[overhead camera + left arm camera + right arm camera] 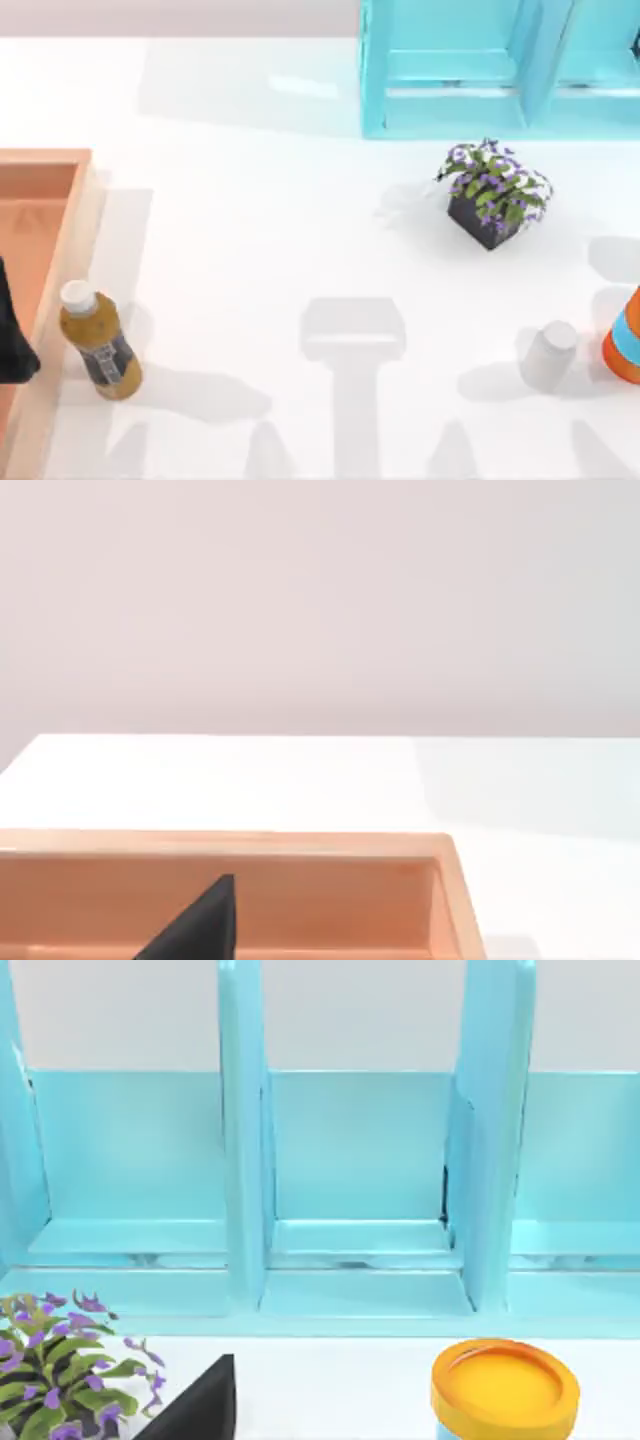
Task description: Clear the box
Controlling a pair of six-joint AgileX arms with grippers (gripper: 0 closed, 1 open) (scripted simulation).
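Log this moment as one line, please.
box: nothing visible inside | bottle: upright on table, beside box's outer wall | left gripper: above box

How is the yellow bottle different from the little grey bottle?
The yellow bottle is amber with a dark label; the grey bottle is plain pale grey. The yellow bottle stands beside the box at the table's left, the grey bottle near the right edge. Both stand on the table.

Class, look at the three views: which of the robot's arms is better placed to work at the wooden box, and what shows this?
Probably the left. The left gripper sits over the box at the table's left edge, and the left wrist view looks down onto the box. The right wrist view faces the cyan shelf instead.
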